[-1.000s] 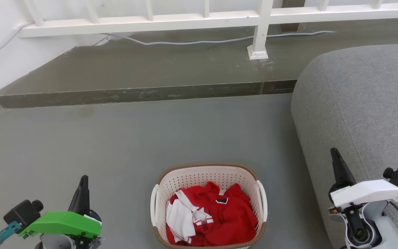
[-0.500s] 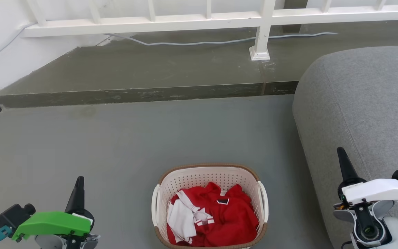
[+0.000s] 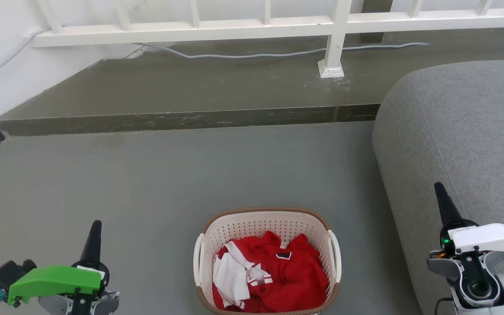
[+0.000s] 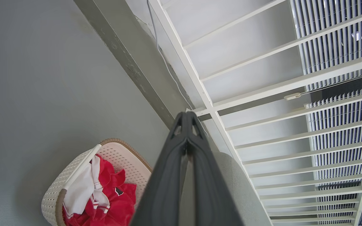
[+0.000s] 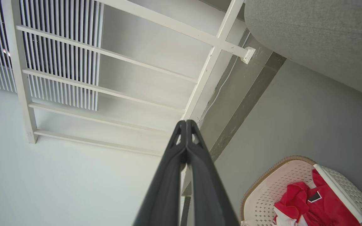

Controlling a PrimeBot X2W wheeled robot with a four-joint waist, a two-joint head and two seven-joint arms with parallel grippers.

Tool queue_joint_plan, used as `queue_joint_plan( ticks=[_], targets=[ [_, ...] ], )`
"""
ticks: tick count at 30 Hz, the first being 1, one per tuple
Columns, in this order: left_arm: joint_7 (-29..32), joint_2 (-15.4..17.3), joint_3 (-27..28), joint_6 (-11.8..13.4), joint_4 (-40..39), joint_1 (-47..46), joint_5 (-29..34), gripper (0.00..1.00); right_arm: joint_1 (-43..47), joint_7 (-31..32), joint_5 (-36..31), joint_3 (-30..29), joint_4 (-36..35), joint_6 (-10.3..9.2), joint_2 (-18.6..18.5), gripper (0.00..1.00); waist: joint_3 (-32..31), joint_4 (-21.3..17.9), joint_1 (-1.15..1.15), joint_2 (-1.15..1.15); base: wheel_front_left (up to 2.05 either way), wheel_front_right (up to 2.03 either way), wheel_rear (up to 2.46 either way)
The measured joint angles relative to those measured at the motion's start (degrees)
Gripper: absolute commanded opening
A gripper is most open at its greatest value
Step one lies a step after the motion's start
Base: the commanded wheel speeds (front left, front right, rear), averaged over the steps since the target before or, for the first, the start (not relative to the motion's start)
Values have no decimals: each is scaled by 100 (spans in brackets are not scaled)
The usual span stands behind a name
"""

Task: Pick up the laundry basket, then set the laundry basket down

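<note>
The laundry basket (image 3: 252, 222) stands on the grey floor at the bottom middle of the head view, cream-white and perforated with a brown rim and two white side handles; red and white clothes lie inside. It also shows at the lower left of the left wrist view as the laundry basket (image 4: 118, 152) and at the lower right of the right wrist view as the laundry basket (image 5: 269, 188). My left gripper (image 3: 95, 227) is shut, well left of the basket and apart from it. My right gripper (image 3: 440, 190) is shut too, to the basket's right, over the sofa's edge.
A grey sofa (image 3: 462, 131) fills the right side, close to the basket. A raised concrete step (image 3: 182, 118) crosses the floor ahead, with a white railing (image 3: 335, 39) and a cable (image 3: 243, 54) on it. A white wall stands at the left.
Both grippers have drifted outward, away from the basket: the left one to the left, the right one further right. The picture has shifted slightly. The basket stays on the floor.
</note>
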Motion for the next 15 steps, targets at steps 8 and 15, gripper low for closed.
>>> queue_joint_plan(
  ticks=[8, 15],
  targets=[
    [121, -1, 103, -16, 3, -53, -471, 0, -25, 104, 466, -123, -25, 1, 12, 0, -9, 19, 0, 0, 0, 0, 0],
    [260, -2, 180, -18, 3, -57, -943, 0, -29, 256, 955, -244, -37, 1, 38, 0, -18, 38, 0, 0, 0, 0, 0]
  ],
)
